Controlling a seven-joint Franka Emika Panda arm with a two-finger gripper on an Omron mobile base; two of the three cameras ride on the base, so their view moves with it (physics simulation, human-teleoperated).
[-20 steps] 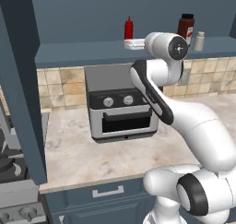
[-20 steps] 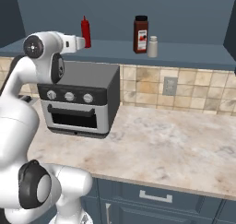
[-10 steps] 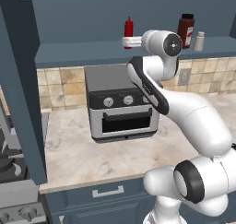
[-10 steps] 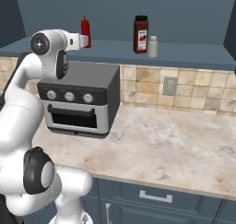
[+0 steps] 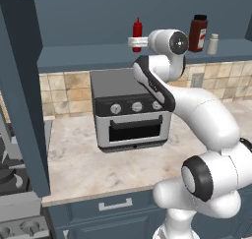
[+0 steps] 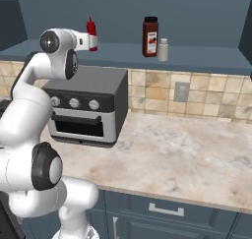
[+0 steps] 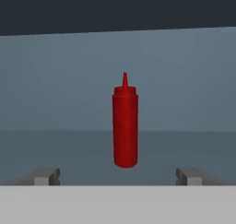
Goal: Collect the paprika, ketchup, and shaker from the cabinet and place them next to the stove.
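- Fingers (image 7: 46, 176) of the white arm's two-finger gripper (image 7: 124, 177) stand wide apart with nothing between them, one dark tip at each side of the hand view and the slim bright red ketchup squeeze bottle (image 7: 125, 126) centred in the gap beyond them.
- Step in hand, as I judge it: the reach for the first of the three items, the ketchup; none has left the shelf yet.
- From the right base view the gripper (image 6: 91, 41) is level with the bottle's (image 6: 90, 29) lower body and just in front of it (whether it is touching I cannot tell).
- Next move calls for a rise and a tilt down over the bottle's top until the bottle sits between the fingers, then a close on its body; the bottle is narrow and upright, so a crooked approach could tip it.
- Large dark blue-grey wall cabinet (image 5: 88, 56) holds all three things upright on its open shelf: the ketchup at the left, and well apart to the right the dark reddish-brown paprika jar with black cap (image 5: 198, 34) with the small pale tapered shaker (image 5: 212, 44) just beside it.
- Grey metal stove (image 5: 12, 203) lies at the lower left of the left base view, nearer the camera than the silver boxy toaster oven (image 5: 129, 110) on the marbled counter (image 6: 187, 154).
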